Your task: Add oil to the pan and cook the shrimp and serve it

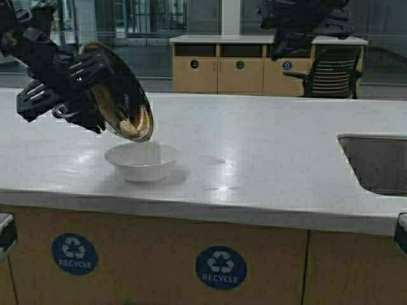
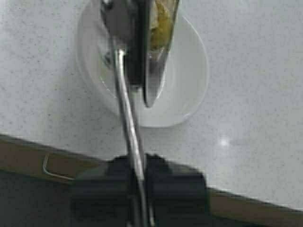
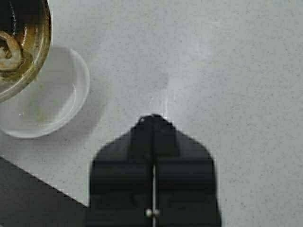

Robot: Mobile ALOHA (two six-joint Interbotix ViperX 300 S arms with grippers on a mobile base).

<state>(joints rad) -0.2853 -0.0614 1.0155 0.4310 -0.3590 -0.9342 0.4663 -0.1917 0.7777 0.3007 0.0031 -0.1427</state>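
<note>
My left gripper (image 1: 67,95) is shut on the handle (image 2: 125,104) of the steel pan (image 1: 121,95) and holds it steeply tilted above the white bowl (image 1: 143,162). The pale curled shrimp (image 1: 129,127) lies at the pan's low rim in a pool of yellowish oil (image 3: 28,64), right over the bowl. In the left wrist view the pan (image 2: 156,47) is edge-on over the bowl (image 2: 189,71), with the gripper (image 2: 137,165) clamped on the handle. The right wrist view shows the shrimp (image 3: 9,49), the bowl (image 3: 47,104) and my right gripper (image 3: 152,118), shut and empty, raised above the bare counter.
The pale countertop (image 1: 254,159) stretches right to a sink (image 1: 375,162). Its front edge runs close below the bowl, above cabinet fronts with recycle signs (image 1: 220,267). Behind the counter stand wooden bins (image 1: 219,67) and an office chair (image 1: 331,73).
</note>
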